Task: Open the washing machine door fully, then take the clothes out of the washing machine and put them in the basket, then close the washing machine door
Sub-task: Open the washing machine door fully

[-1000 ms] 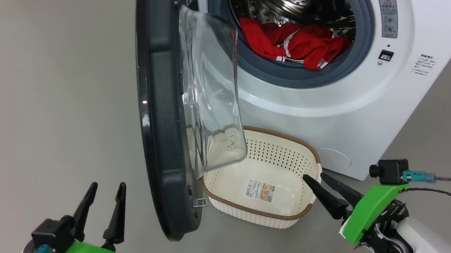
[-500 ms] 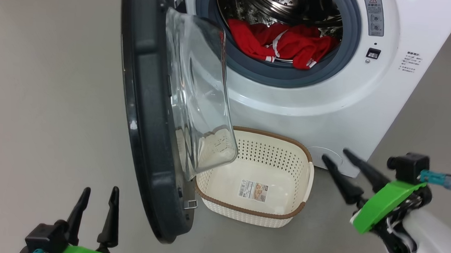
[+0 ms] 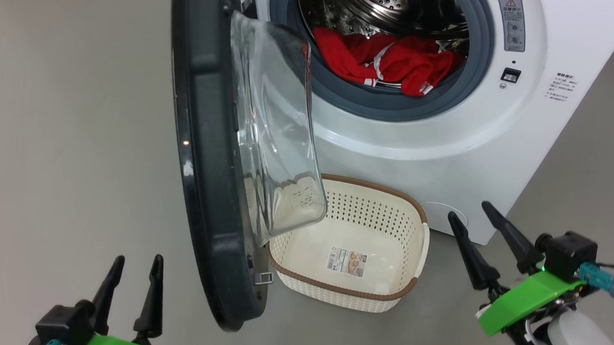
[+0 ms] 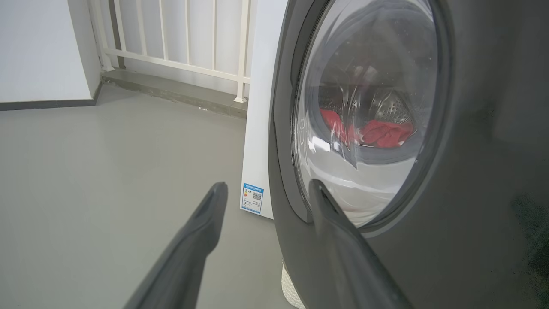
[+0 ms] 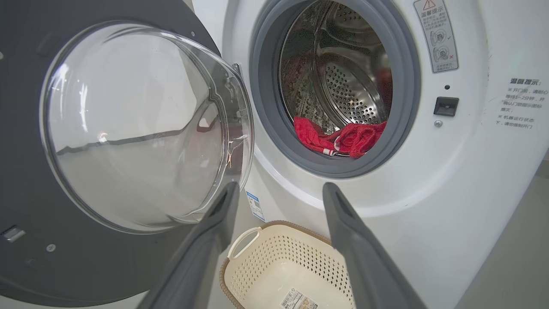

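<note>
Red clothes (image 3: 391, 61) lie heaped at the front lip of the steel drum (image 3: 384, 8), above the basket (image 3: 385, 188) and up ahead of the nearer right gripper (image 3: 468, 209), spread and empty, while the left gripper (image 3: 139, 257), likewise spread, sits outside the open washing machine door (image 3: 204, 135).

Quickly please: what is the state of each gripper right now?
Left gripper: open, holding nothing.
Right gripper: open, holding nothing.
</note>
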Controlling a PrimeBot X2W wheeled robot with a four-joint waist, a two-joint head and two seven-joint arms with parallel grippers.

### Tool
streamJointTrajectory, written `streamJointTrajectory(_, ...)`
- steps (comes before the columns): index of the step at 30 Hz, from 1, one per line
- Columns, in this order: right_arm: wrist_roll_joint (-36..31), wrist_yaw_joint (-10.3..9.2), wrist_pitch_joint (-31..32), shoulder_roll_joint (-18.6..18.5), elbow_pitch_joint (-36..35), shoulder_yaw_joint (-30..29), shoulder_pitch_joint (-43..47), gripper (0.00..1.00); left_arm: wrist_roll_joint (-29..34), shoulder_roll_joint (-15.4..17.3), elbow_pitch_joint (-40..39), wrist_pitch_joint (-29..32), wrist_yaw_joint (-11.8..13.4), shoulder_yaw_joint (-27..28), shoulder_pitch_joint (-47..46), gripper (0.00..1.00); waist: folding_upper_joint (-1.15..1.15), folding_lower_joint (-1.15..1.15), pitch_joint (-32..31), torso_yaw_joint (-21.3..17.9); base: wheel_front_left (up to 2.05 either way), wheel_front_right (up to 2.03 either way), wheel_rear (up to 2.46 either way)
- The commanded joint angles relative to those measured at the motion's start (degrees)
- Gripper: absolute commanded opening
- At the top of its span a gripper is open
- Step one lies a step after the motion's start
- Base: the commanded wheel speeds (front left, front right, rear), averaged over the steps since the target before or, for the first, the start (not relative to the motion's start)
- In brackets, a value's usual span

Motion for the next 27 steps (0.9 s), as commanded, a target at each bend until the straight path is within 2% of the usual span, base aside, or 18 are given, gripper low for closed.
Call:
streamJointTrajectory(1, -0.9, 0.09, -0.7, 0.3, -1.4, -0.1, 1.3, 1.0, 0.7, 0.8, -1.2, -0.7, -0.2, 1.8, -0.8, 1.0, 0.0, 0.0, -0.1, 0.1, 0.0, 0.0, 0.0)
streamJointTrajectory(8, -4.3, 0.09, -0.7, 2.9, -1.0, -3.6, 5.4, 1.0, 0.8, 0.6, -1.1, -0.7, -0.2, 1.5, -0.3, 1.0, 0.0, 0.0, -0.4, 0.4, 0.0, 0.0, 0.0)
streamJointTrajectory(18, -5.7, 0.09, -0.7, 3.7, -0.8, -5.1, 5.9, 1.0, 1.0, 0.6, -1.1, -0.7, -0.2, 1.5, -0.3, 1.0, 0.0, 0.0, -0.7, 0.5, 0.0, 0.0, 0.0)
streamJointTrajectory(19, -5.8, 0.09, -0.7, 3.7, -0.8, -5.1, 5.9, 1.0, 1.0, 0.6, -1.2, -0.7, -0.2, 1.5, -0.3, 0.8, 0.0, 0.0, -0.7, 0.5, 0.0, 0.0, 0.0)
streamJointTrajectory(20, -5.8, 0.09, -0.7, 3.7, -0.8, -5.2, 5.9, 1.0, 1.0, 0.6, -1.4, -0.7, -0.2, 1.5, -0.3, 0.43, 0.0, 0.0, -0.7, 0.5, 0.0, 0.0, 0.0)
streamJointTrajectory(21, -5.8, 0.09, -0.7, 3.7, -0.8, -5.3, 5.8, 1.0, 0.9, 0.5, -1.6, -0.7, -0.2, 1.5, -0.3, 0.16, 0.0, 0.0, -0.7, 0.6, 0.0, 0.0, 0.0)
streamJointTrajectory(22, -5.8, 0.09, -0.7, 3.7, -0.8, -5.4, 5.8, 1.0, 0.7, 0.5, -1.8, -0.7, -0.2, 1.5, -0.3, 0.0, 0.0, 0.0, -0.7, 0.6, 0.0, 0.0, 0.0)
streamJointTrajectory(27, -6.1, 0.09, -0.7, 3.8, -0.8, -5.8, 5.6, 1.0, -0.1, 0.4, -6.0, -0.7, -0.2, 3.2, -1.2, 0.0, 0.0, 0.0, -0.6, 0.9, 0.0, 0.0, 0.0)
